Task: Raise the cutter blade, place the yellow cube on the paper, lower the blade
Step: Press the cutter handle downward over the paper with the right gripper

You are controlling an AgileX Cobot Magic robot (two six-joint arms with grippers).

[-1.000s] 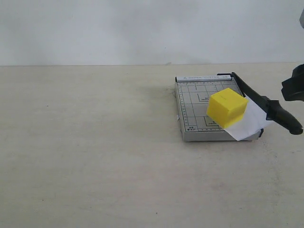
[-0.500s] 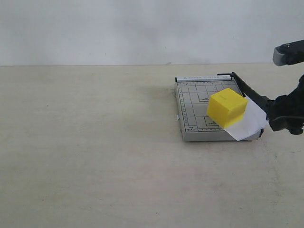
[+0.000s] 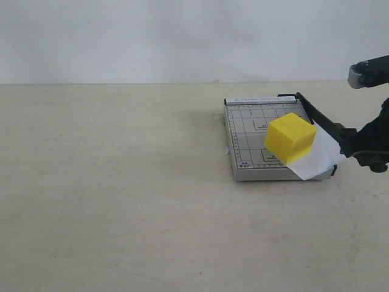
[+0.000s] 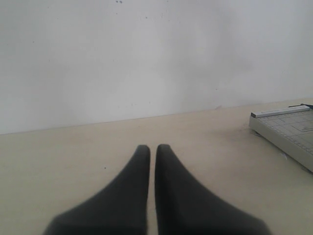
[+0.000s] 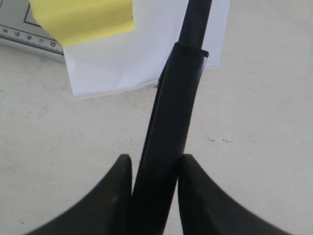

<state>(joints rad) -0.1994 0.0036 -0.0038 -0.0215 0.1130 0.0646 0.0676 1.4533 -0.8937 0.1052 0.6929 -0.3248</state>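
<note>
Right jaws now closed, apparently gripping cutter blade (image 5: 168, 122) handle.

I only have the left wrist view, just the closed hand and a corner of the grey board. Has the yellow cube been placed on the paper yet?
Observer: Yes. The yellow cube sits on the paper, which lies on the cutter board.
Operator: Where is the right hand?
Observer: The right hand is closed around the handle of the cutter blade.
Operator: Is the paper fully on the board?
Observer: No. One corner overhangs the board's edge, and the blade's arm crosses above it.
</note>
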